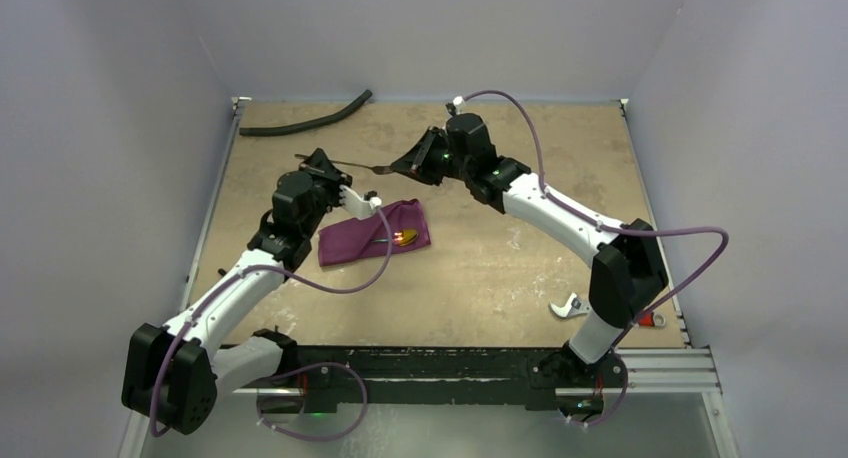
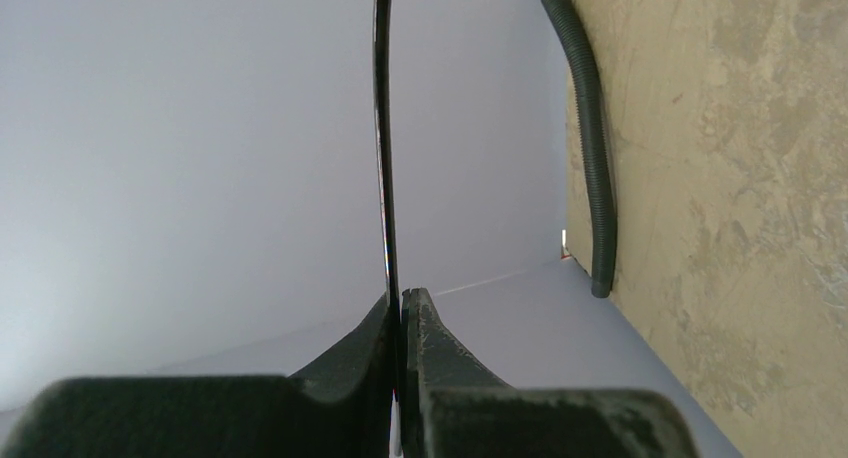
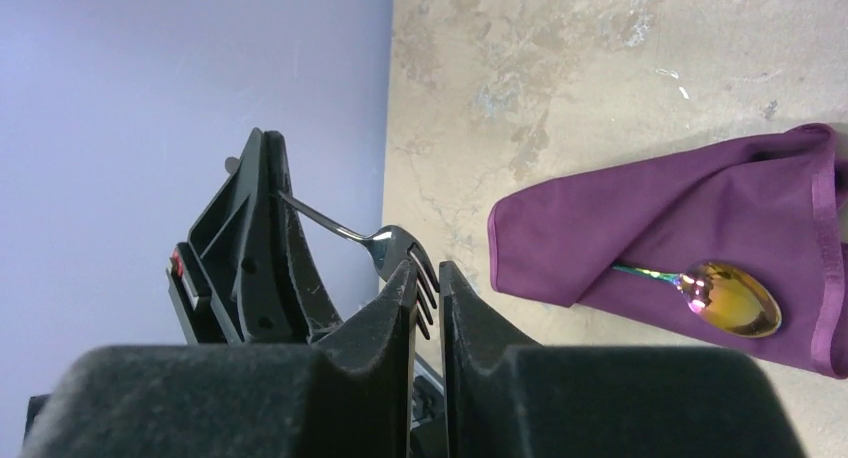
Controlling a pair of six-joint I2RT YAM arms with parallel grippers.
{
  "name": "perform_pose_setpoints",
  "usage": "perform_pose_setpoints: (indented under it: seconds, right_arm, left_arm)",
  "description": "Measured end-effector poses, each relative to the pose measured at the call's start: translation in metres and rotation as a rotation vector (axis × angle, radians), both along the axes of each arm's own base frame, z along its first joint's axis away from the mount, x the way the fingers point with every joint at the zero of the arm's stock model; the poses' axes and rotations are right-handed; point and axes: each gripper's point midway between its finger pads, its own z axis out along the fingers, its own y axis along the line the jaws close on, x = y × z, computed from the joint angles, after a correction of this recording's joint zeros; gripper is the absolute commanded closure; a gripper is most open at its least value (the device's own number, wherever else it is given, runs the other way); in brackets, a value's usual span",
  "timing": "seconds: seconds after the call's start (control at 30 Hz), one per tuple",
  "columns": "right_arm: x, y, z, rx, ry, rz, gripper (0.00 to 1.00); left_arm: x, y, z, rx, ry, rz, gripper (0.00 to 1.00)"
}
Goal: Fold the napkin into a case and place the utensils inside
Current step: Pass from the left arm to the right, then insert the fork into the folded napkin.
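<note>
Left gripper (image 1: 319, 163) pinches the fork (image 1: 358, 165) aloft, well above the table.

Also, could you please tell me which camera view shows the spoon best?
The right wrist view: the spoon lies large and sharp on the purple napkin, gold bowl exposed, handle running under a fold. The top external view shows the spoon only as a small glint on the cloth. The left wrist view misses it.

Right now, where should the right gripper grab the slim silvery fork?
Take the fork by its tined head, from the right: the left gripper is shut partway along the handle, holding it roughly level aloft, so the head sticks out.
</note>
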Motion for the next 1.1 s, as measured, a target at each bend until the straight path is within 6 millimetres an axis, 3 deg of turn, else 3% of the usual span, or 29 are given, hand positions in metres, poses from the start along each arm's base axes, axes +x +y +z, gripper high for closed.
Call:
perform_pose_setpoints:
  seconds: [0.17, 0.3, 0.37, 0.4, 0.43, 0.53, 0.57, 0.7, 0.87, 0.97, 1.1]
  right_arm:
    - [0.002, 0.001, 0.002, 0.019, 0.004, -0.008, 0.87]
    - [0.002, 0.002, 0.002, 0.025, 0.009, -0.008, 0.77]
    - [0.002, 0.003, 0.001, 0.027, 0.014, -0.006, 0.87]
    - [0.003, 0.004, -0.001, 0.026, 0.017, -0.004, 1.0]
    - [0.003, 0.004, -0.004, 0.024, 0.022, -0.005, 1.0]
    - [0.007, 0.005, -0.006, 0.032, 0.033, -0.016, 1.0]
    - [0.008, 0.004, -0.006, 0.032, 0.026, -0.018, 1.0]
    - [0.016, -0.009, -0.012, -0.006, 0.003, -0.029, 1.0]
    - [0.027, -0.063, -0.028, -0.1, -0.01, -0.09, 1.0]
    - [0.03, -0.09, -0.028, -0.159, -0.037, -0.12, 1.0]
    - [0.014, -0.106, -0.031, -0.232, -0.072, -0.092, 1.0]
  left_arm:
    - [0.001, 0.002, 0.006, -0.003, -0.024, 0.021, 1.0]
    - [0.0, 0.003, 0.007, -0.001, -0.027, 0.026, 1.0]
    - [0.0, 0.001, 0.006, 0.001, -0.026, 0.027, 1.0]
    - [-0.001, 0.001, 0.005, 0.002, -0.024, 0.027, 1.0]
    - [-0.001, 0.001, 0.004, 0.004, -0.023, 0.029, 0.96]
    - [-0.003, 0.002, -0.005, 0.011, 0.01, 0.041, 0.3]
    - [-0.005, 0.002, -0.011, 0.009, 0.039, 0.04, 0.19]
    - [-0.013, -0.005, -0.029, -0.087, 0.209, 0.043, 0.1]
    - [-0.017, -0.01, -0.049, -0.334, 0.469, 0.123, 0.06]
    - [-0.03, 0.001, -0.087, -0.459, 0.662, 0.221, 0.05]
    - [-0.058, 0.021, -0.14, -0.589, 0.93, 0.39, 0.03]
